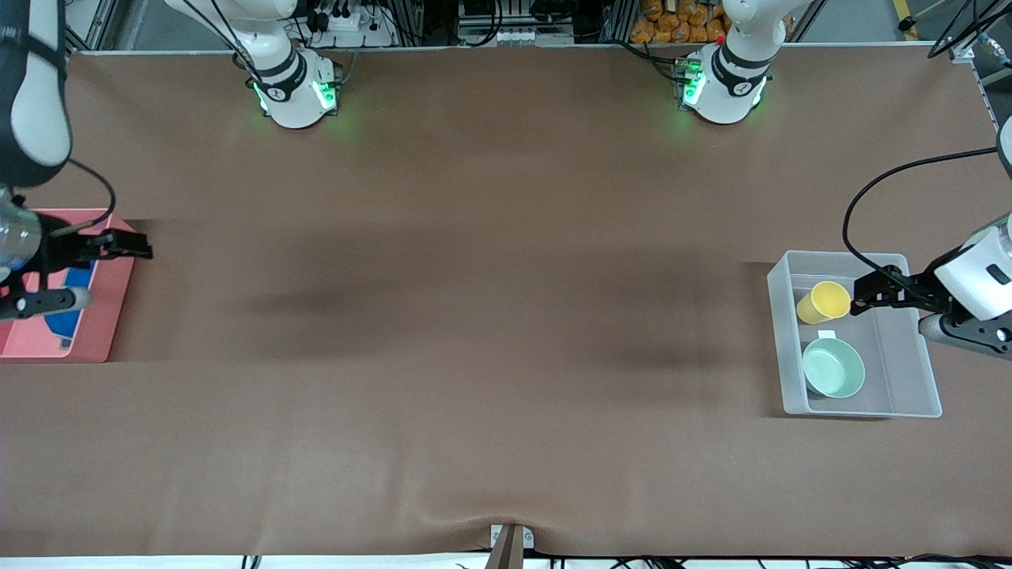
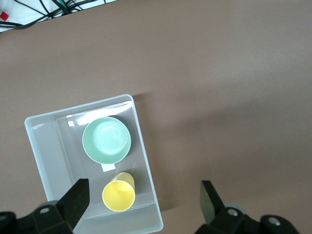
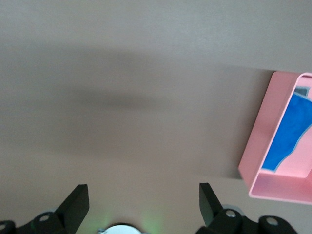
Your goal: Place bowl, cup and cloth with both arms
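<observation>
A: Left gripper [image 1: 858,296]?
B: Jaws spread, empty, over the clear bin [image 1: 909,399]. The cup [image 1: 823,303] stands upright well below the jaw tips; the bowl [image 1: 833,367] sits beside it.
A: Right gripper [image 1: 130,243]?
B: Jaws spread over the pink tray [image 1: 111,316]; the cloth [image 1: 67,304] lies inside.

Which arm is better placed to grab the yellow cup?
Left. Its open claw hangs over the clear plastic bin holding the small yellow cup; the right claw is over the pink tray.

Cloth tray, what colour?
Pink tray, holding the blue cloth. The right wrist view shows it best.
</observation>
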`<state>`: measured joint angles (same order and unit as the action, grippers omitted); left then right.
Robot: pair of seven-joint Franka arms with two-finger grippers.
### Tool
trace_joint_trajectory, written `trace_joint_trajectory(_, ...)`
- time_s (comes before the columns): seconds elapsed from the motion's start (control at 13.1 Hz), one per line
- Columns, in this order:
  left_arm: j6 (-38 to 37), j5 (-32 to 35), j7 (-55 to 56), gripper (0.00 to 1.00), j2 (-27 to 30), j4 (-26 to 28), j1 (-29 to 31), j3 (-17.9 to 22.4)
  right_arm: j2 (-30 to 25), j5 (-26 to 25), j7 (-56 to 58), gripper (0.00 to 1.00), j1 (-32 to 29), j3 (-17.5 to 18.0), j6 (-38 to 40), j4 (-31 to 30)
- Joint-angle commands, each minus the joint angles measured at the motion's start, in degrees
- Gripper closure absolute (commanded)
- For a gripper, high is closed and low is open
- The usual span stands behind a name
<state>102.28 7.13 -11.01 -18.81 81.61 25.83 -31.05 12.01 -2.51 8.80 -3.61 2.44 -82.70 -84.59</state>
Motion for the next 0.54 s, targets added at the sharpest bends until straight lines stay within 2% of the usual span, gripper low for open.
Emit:
trace_joint_trajectory(0.0, -1.19, -0.81, 0.2, 0.0, 1.49, -0.4, 1.15, 0.2, -6.89, 1.19, -7.36, 0.0, 3.42, -0.77, 1.13, -3.46)
trace_joint_trajectory(0.15, -4.8, -0.8, -0.15, 0.0, 3.68, -0.23, 2.29, 0.28, -11.19, 5.56, -10.98, 0.0, 3.43, -1.03, 1.22, -7.14)
trace_joint_trajectory(0.31, -5.94, -0.89, 0.37, 0.0, 5.0, -0.05, 2.82, 0.28, -15.59, 6.2, -11.61, 0.0, 2.82, -1.38, 1.22, -10.14)
trace_joint_trajectory(0.46, -6.3, -0.89, 0.72, 0.0, 6.76, -0.31, 3.0, -0.06, -17.19, 6.12, -11.52, 0.0, 1.24, -1.38, 1.22, -10.51)
